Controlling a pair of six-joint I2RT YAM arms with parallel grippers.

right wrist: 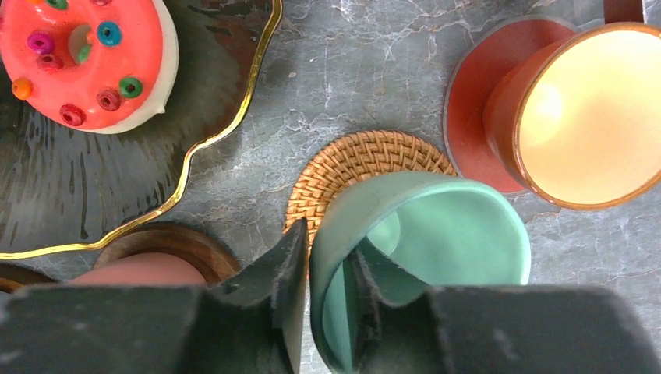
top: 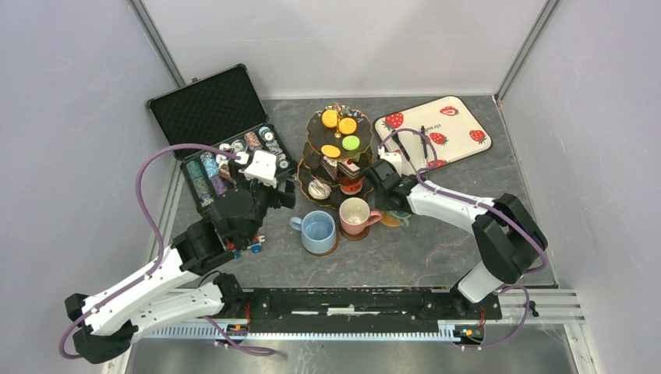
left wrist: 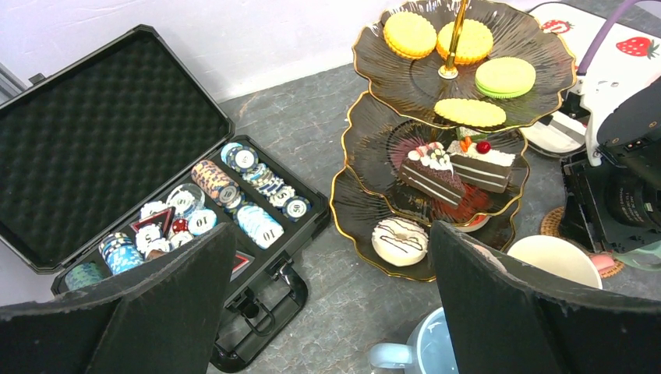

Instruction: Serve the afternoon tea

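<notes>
The dark three-tier gold-rimmed stand holds macarons, cake slices, a white donut and a red-iced donut. In front of it stand a blue mug and a pink mug on coasters. My right gripper is opening to let go of the green mug, one finger inside its wall and one outside. That mug sits over a woven coaster. My left gripper is open and empty above the right edge of the poker chip case, left of the blue mug.
The open black poker chip case lies at the back left, close under my left arm. A strawberry-print tray lies at the back right. A wooden round piece sits beside my right fingers. Grey walls close in on three sides.
</notes>
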